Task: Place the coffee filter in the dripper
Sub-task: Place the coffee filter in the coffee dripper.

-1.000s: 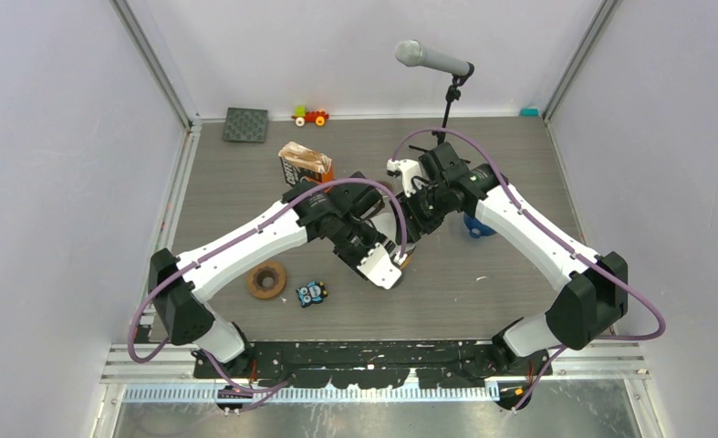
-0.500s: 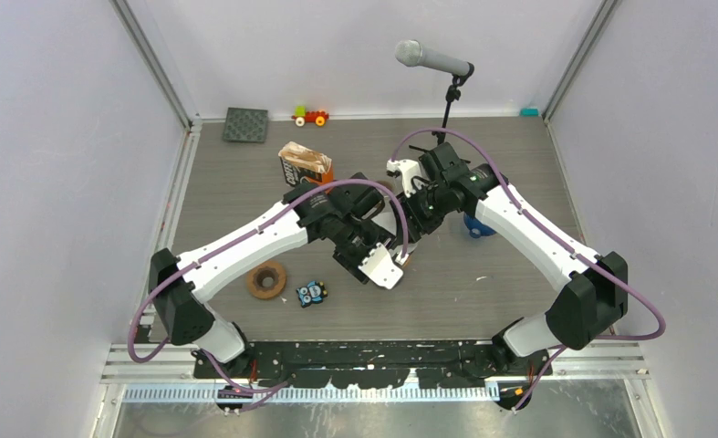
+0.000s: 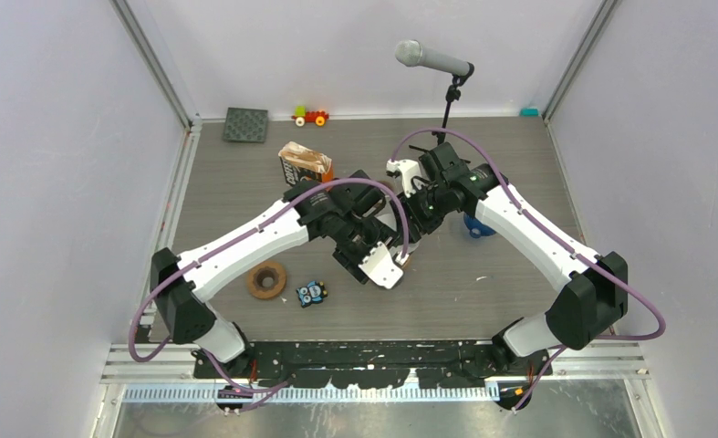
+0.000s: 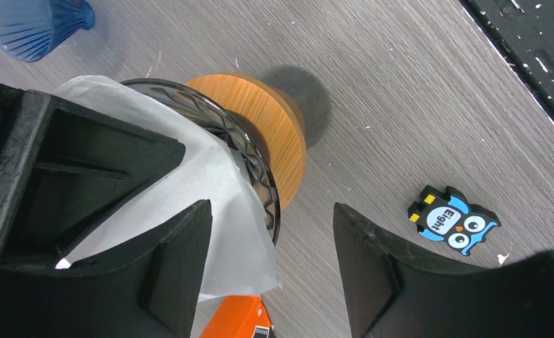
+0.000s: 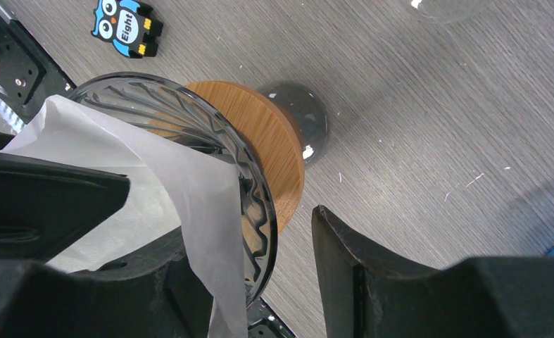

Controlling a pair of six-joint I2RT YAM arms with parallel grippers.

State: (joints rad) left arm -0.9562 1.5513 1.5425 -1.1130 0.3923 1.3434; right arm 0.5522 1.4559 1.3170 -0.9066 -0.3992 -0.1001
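- I'm seeing the left claw (image 4: pixel 272 211) standing apart, straddling the dripper (image 4: pixel 277 141) rim, with the coffee filter (image 4: pixel 217 190) draping inside.
- The right claw (image 5: pixel 249 232) is hanging apart, straddling the rim.

owl block (image 3: pixel 311 293) lies near a brown ring (image 3: pixel 266 279); toy train (image 3: pixel 310 116) by dark mat (image 3: pixel 246 124).

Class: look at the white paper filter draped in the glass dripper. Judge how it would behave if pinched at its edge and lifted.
The filter looks thin and creased, drooping over the rim of the dripper, so it is probably floppy and very light. Being paper, it could likely crumple or tear under a hard pinch.
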